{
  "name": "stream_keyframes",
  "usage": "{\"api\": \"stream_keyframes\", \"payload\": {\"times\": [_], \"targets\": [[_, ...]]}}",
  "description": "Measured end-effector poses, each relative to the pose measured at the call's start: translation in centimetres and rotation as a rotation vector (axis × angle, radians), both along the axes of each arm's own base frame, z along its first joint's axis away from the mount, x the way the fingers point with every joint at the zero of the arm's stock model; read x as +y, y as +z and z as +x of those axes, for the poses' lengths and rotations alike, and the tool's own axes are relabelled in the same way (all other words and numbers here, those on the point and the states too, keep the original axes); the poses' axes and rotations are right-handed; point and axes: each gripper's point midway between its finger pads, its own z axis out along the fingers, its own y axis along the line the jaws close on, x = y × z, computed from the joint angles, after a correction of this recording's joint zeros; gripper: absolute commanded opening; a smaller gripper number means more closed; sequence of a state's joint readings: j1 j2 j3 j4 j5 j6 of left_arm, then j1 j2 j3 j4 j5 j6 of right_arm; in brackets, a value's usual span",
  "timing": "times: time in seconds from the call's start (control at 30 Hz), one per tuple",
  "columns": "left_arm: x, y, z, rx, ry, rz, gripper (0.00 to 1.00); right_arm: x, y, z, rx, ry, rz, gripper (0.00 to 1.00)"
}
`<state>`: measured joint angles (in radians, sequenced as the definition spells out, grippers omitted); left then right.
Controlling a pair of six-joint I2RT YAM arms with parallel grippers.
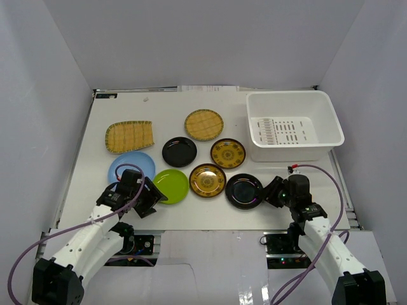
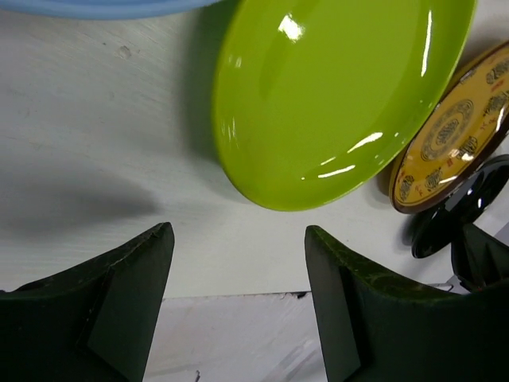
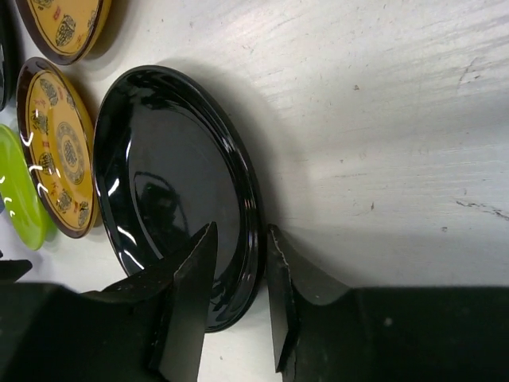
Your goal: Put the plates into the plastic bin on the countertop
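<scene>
Several plates lie on the countertop (image 1: 191,219). Among them are a squarish bamboo one (image 1: 130,136), a round bamboo one (image 1: 204,124), a light blue one (image 1: 130,166) and a lime green one (image 1: 172,185). There are also two gold-patterned brown ones (image 1: 228,153) (image 1: 207,180) and two black ones (image 1: 179,152) (image 1: 243,190). My left gripper (image 2: 238,231) is open over bare table, just short of the lime green plate (image 2: 334,95). My right gripper (image 3: 242,229) straddles the near rim of the black plate (image 3: 167,175). Its jaws are narrowed, with a thin gap still showing. The plastic bin (image 1: 327,124) stands at the back right.
Pale grey walls enclose the table on three sides. The table's front edge runs just beneath my left fingers (image 2: 127,286). A gold-patterned plate (image 3: 60,143) sits right beside the black plate. The bin's slotted floor (image 1: 284,132) holds nothing.
</scene>
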<state>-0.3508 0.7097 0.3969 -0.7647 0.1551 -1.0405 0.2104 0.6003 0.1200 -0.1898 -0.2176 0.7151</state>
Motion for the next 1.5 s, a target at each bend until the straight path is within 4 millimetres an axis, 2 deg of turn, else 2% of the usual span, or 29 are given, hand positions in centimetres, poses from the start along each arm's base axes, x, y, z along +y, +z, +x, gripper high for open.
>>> {"api": "stream_keyframes", "payload": {"times": [0.07, 0.13, 0.2, 0.23, 0.37, 0.53, 0.67, 0.83, 0.93, 1.07, 1.13, 1.17, 1.2, 1.23, 1.33, 1.5], "targets": [[0.2, -0.5, 0.3, 0.005, 0.016, 0.014, 0.77, 0.1, -0.1, 0.0, 0.001, 0.0, 0.005, 0.32], [0.4, -0.9, 0.7, 0.003, 0.032, 0.027, 0.77, 0.0, -0.1, 0.0, 0.002, -0.004, -0.001, 0.22], [0.5, -1.2, 1.2, -0.001, 0.044, 0.04, 0.77, -0.2, -0.2, 0.0, 0.0, -0.009, -0.009, 0.16], [0.6, -1.3, 1.4, -0.004, 0.049, 0.045, 0.77, -0.3, -0.3, 0.0, 0.001, -0.009, -0.015, 0.1], [0.7, -1.8, 2.1, -0.02, 0.071, 0.054, 0.76, -0.4, 0.5, -0.1, -0.015, -0.01, -0.013, 0.08], [0.7, -1.8, 3.1, -0.063, 0.092, 0.046, 0.64, -0.4, 3.3, 0.0, -0.062, 0.019, -0.029, 0.08], [0.8, -2.0, 3.4, -0.079, 0.101, 0.05, 0.53, 0.1, 7.5, -0.1, -0.121, 0.064, -0.021, 0.08], [0.9, -2.4, 3.7, -0.085, 0.105, 0.061, 0.4, 2.1, 15.4, 0.0, -0.267, 0.178, 0.071, 0.08], [1.1, -2.6, 3.9, -0.09, 0.112, 0.071, 0.35, 2.9, 19.4, 0.6, -0.339, 0.227, 0.096, 0.08], [1.2, -2.8, 4.1, -0.103, 0.12, 0.075, 0.21, 3.2, 24.5, 3.6, -0.455, 0.227, 0.074, 0.08], [1.2, -2.8, 4.4, -0.117, 0.125, 0.071, 0.13, 3.0, 26.9, 6.1, -0.504, 0.2, 0.043, 0.08], [1.1, -2.6, 4.5, -0.128, 0.126, 0.066, 0.04, 2.9, 27.8, 7.4, -0.524, 0.185, 0.029, 0.08], [1.0, -2.3, 4.8, -0.141, 0.124, 0.059, 0.0, 2.6, 28.7, 8.7, -0.542, 0.164, 0.013, 0.08], [0.9, -2.0, 5.0, -0.158, 0.124, 0.05, 0.0, 2.2, 29.5, 10.2, -0.56, 0.135, -0.009, 0.08], [0.8, -1.3, 5.3, -0.198, 0.111, 0.042, 0.0, -0.6, 30.4, 14.2, -0.586, 0.011, -0.093, 0.08], [1.0, -0.9, 4.9, -0.22, 0.088, 0.051, 0.0, -7.3, 28.5, 17.8, -0.543, -0.233, -0.265, 0.08]]}}
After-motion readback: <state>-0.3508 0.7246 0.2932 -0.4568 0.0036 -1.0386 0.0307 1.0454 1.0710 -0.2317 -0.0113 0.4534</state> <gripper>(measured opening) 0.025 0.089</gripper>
